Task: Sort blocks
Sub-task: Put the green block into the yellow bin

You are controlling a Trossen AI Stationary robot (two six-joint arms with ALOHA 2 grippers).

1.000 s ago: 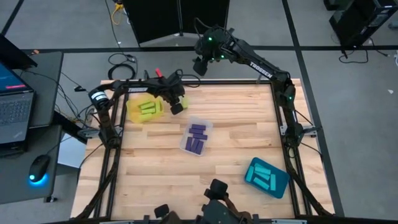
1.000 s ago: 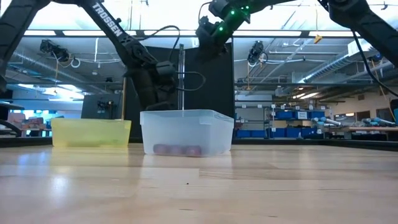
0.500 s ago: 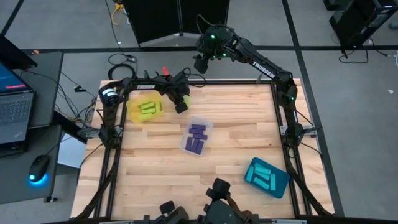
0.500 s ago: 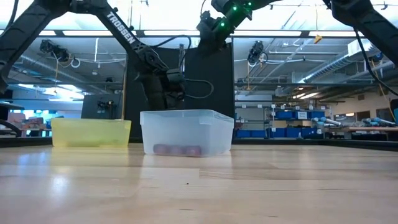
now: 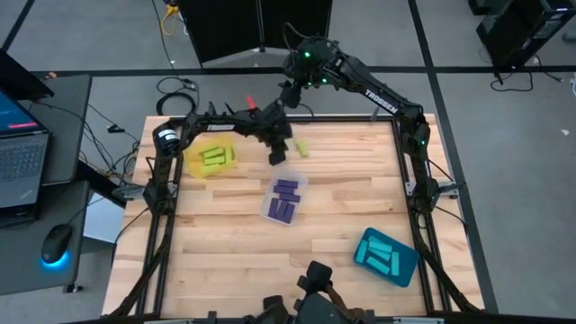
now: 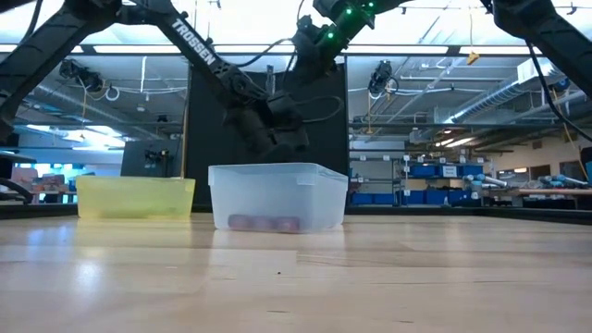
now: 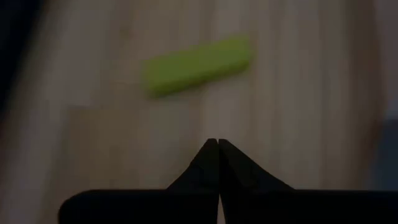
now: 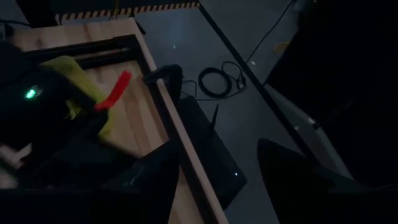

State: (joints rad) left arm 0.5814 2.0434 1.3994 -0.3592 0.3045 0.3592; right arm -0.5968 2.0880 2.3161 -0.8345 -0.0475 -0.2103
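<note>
L tool (image 5: 277, 155) fingers pressed together, empty, above 1 loose green block (image 5: 301, 147) on surface (image 5: 342, 207). R tool (image 5: 286, 93) part open, empty. 3 trays.

The table (image 5: 225, 243) is pale wood with light grain stripes. A yellow tray (image 5: 200, 162) holds lime-green blocks (image 5: 215, 159), and 1 lime-green block (image 5: 301, 148) lies loose on the wood. A clear tray (image 5: 298, 190) holds purple blocks (image 5: 284, 200); a teal tray (image 5: 407, 262) holds cyan blocks (image 5: 382, 256). Both arms are black.
</note>
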